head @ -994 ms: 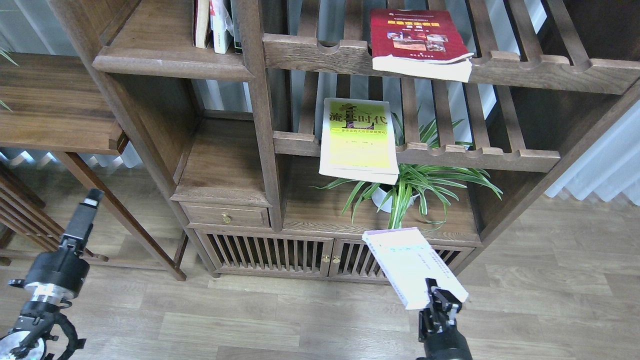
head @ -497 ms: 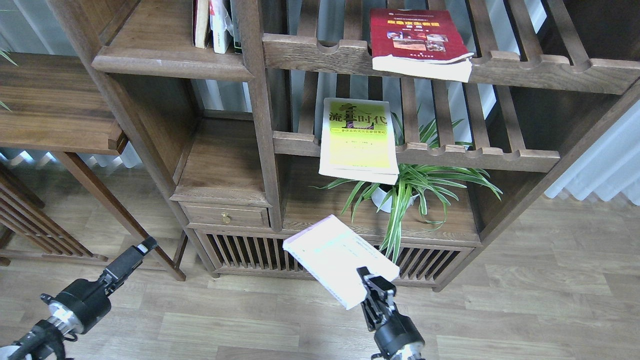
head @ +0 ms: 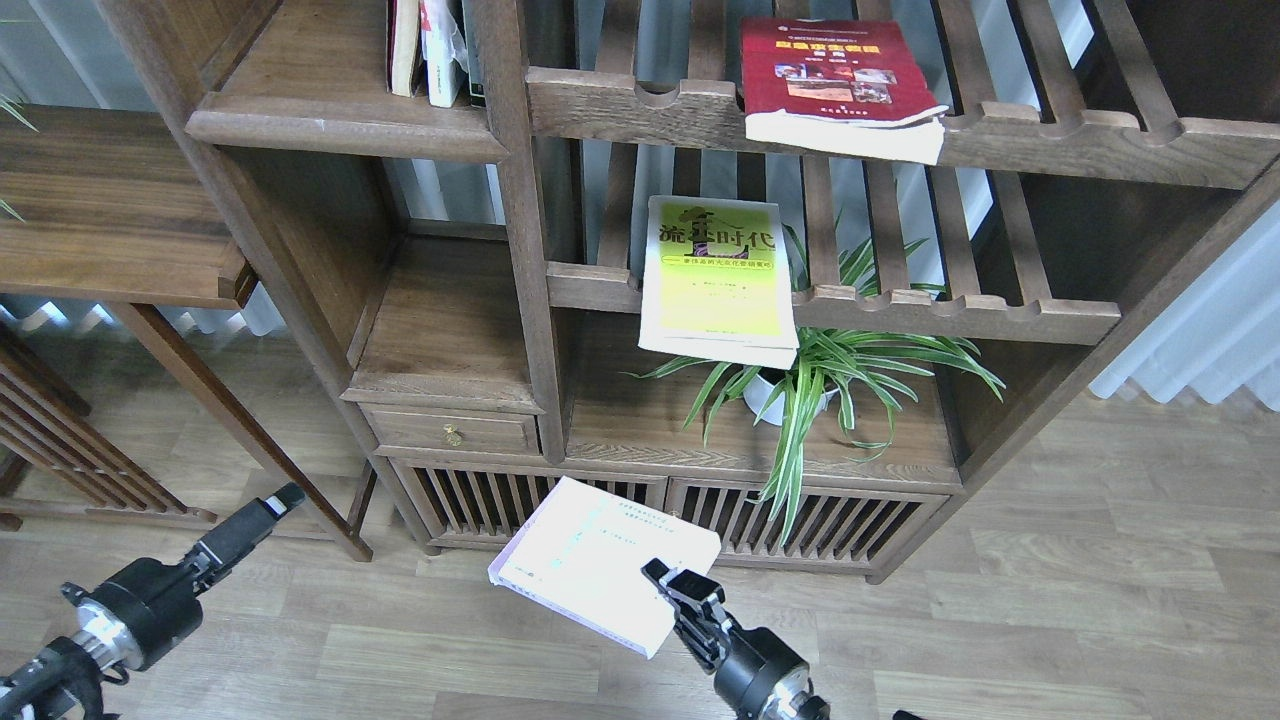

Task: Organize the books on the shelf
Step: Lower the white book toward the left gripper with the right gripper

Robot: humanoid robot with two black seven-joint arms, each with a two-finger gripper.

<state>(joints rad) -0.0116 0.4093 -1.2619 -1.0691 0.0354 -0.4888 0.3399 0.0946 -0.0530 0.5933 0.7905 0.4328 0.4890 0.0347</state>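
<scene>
Books upright on solid shelf

right gripper clamps pale lavender-white book | yellow-green book, dark red book on slatted racks

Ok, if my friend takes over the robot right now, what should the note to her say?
Right gripper: shut on the pale book, holding it by one edge low in front of the cabinet doors.
Left gripper: away to the left, holding nothing; too dark to tell if it is open.
Dark red book: lying flat on the top slatted rack, sticking out over the front rail.
Yellow-green book: lying on the middle slatted rack, hanging over its front.
Solid shelf at upper left: a few books stand at its right end.
Done: pale book picked up.
Left: probably shelving the pale book.
</scene>
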